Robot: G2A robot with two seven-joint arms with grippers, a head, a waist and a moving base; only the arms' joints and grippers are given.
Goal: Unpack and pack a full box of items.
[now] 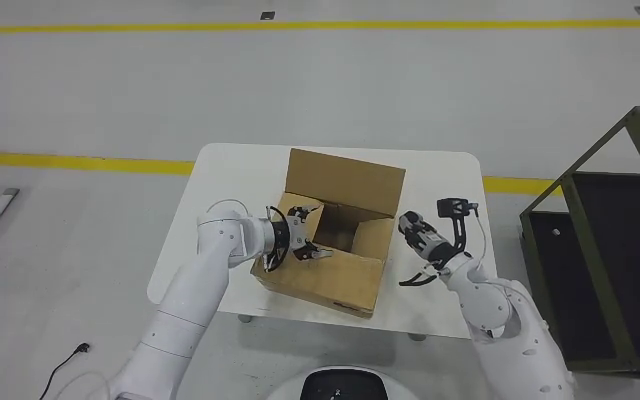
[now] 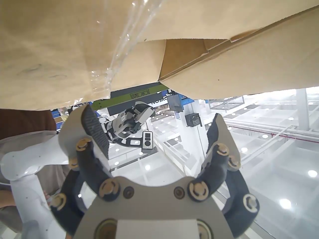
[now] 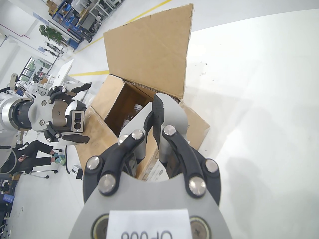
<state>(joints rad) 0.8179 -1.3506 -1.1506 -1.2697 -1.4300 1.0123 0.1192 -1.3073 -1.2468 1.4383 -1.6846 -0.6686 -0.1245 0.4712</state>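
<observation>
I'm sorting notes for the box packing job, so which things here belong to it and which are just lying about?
Job: cardboard box, flaps open; bottle inside it; left gripper, open, at the box's side; right gripper, shut, beside the box.
Lying about: green metal rack on the floor beside the table; black cable on the floor.

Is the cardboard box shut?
No, the cardboard box has its big flap standing up, so its inside shows.

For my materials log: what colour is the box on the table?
The box is plain brown cardboard, best seen in the top view.
</observation>
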